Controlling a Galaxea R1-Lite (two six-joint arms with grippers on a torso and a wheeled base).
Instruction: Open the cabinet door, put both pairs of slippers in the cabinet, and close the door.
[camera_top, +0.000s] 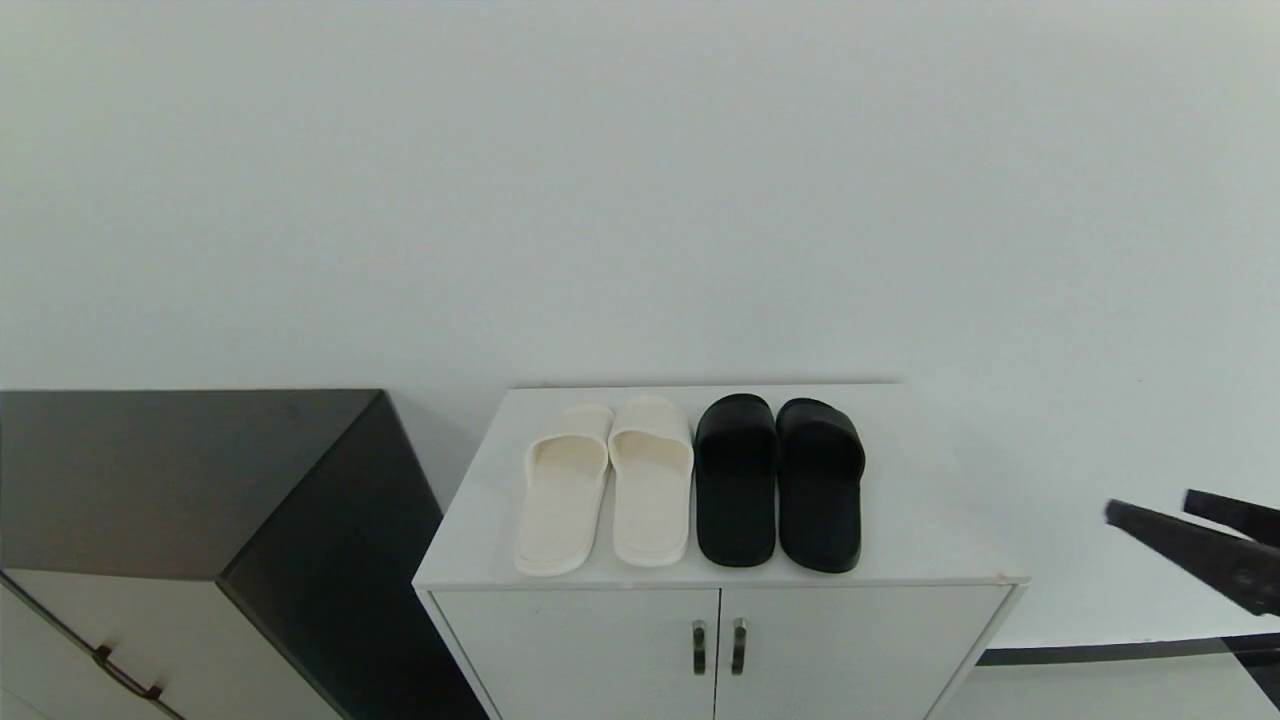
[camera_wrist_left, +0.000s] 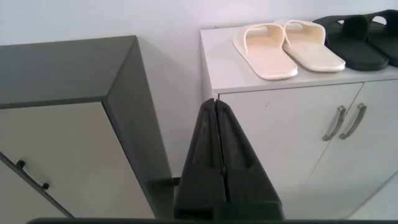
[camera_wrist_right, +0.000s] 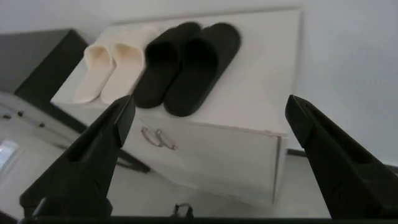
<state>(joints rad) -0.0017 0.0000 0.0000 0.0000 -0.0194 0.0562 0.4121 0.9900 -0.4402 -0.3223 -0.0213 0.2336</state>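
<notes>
Head view: low in mid-frame, white cabinet (camera_top: 850, 650), both doors shut, paired door handles (camera_top: 718, 646) at the seam. On its top, cream slippers (camera_top: 605, 485) just beside black slippers (camera_top: 780, 482), toes toward the wall (camera_top: 640, 180). Lower left, dark-topped cabinet (camera_top: 200, 480) (drawer pull (camera_top: 125, 678) on its pale front). At the right edge, right gripper (camera_top: 1150, 506), well apart from the white cabinet.

Left wrist view: left gripper (camera_wrist_left: 216, 106) clenched on nothing, facing the gap between the two cabinets.

Right wrist view: jaws released and spread wide, both pairs of slippers beyond them.

Smooth matt cabinet (camera_top: 940, 540); metal handles (camera_top: 699, 646); black slippers (camera_top: 737, 480) matt, rubbery; cream slippers (camera_top: 651, 490) ribbed
</notes>
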